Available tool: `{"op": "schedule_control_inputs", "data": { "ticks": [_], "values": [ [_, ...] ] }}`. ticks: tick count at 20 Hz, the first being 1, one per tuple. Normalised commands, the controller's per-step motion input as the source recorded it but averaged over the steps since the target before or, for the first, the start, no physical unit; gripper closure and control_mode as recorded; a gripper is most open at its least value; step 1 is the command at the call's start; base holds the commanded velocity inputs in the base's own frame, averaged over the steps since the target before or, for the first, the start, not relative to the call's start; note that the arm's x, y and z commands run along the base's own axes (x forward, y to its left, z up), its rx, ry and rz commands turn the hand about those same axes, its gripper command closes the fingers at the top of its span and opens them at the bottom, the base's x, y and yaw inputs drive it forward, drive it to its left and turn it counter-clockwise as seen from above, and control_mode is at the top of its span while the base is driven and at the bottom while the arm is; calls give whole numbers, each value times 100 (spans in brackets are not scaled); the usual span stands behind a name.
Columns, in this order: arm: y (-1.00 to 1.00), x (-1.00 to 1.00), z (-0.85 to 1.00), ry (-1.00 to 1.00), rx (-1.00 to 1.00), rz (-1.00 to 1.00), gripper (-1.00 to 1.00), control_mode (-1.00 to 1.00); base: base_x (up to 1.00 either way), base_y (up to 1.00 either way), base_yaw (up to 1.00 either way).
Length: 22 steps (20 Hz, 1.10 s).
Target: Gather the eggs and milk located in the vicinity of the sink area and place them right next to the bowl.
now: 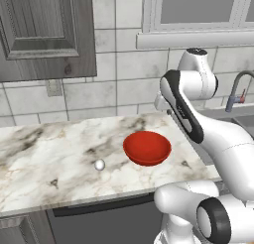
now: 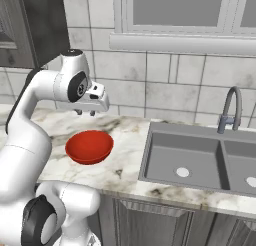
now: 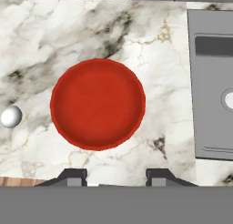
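The red bowl [image 1: 147, 148] [image 2: 89, 146] [image 3: 98, 104] sits empty on the marble counter [image 1: 44, 158], left of the sink [image 2: 200, 165] [image 3: 211, 82]. My gripper [image 2: 85, 111] [image 3: 116, 175] hangs above the bowl and points straight down at it. It is open, its fingertips [image 3: 73, 175] wide apart with nothing between them. Both basins of the sink look bare, and its curved tap [image 2: 229, 110] [image 1: 238, 91] stands at the back. One egg is in view; the milk is out of view.
A small glossy white egg [image 1: 99, 164] [image 3: 10, 116] lies on the counter just left of the bowl. A dark wall cabinet [image 1: 44, 34] hangs at the upper left. A window sill [image 2: 185, 42] runs above the tiled wall behind the sink.
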Motion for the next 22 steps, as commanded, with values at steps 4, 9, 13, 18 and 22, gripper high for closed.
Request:
{"op": "schedule_control_inputs", "data": {
  "ticks": [4,9,13,18,22],
  "values": [
    [2,-1,0,1,0,0,-100,-100,0,0,0],
    [8,0,0,0,0,0,-100,-100,0,0,0],
    [46,0,-20,4,-4,0,-100,-100,0,0,0],
    [55,0,-33,7,-5,0,-100,-100,0,0,0],
    [72,0,-12,1,-7,0,-100,-100,0,0,0]
  ]
}}
